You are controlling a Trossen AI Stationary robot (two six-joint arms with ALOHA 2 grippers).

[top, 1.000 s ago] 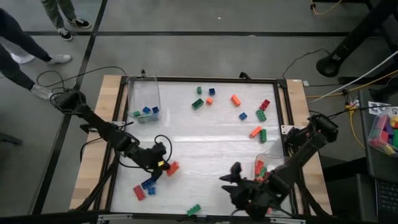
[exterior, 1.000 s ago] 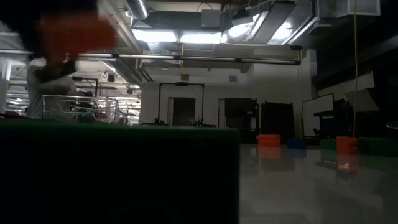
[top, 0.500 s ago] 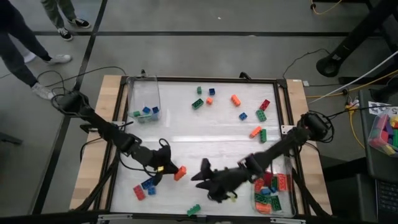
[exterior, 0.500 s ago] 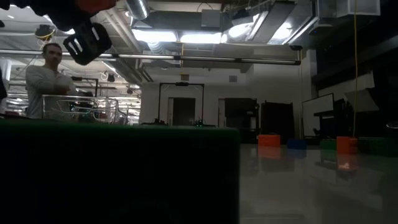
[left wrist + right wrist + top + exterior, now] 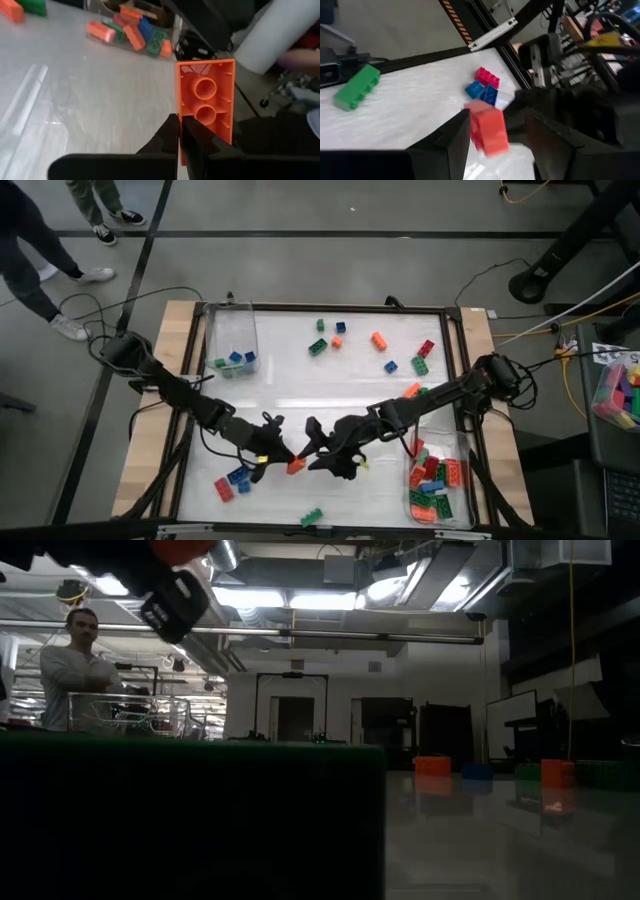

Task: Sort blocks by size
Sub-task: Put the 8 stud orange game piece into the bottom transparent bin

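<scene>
High view, starting at the tabletop's near edge: one green block (image 5: 312,517) lies alone there, with red and blue blocks (image 5: 232,482) toward the near left corner. Just beyond, the left gripper (image 5: 283,459) is clenched on an orange block (image 5: 295,466), held upright in the left wrist view (image 5: 205,107). The right gripper (image 5: 318,448) has its fingers spread just beside that block, which sits between them in the right wrist view (image 5: 488,129), not gripped. A clear bin (image 5: 436,476) at the near right corner holds a heap of longer blocks. Farther off, loose blocks (image 5: 379,340) dot the far half, and a second bin (image 5: 231,333) at the far left corner holds a few small ones.
</scene>
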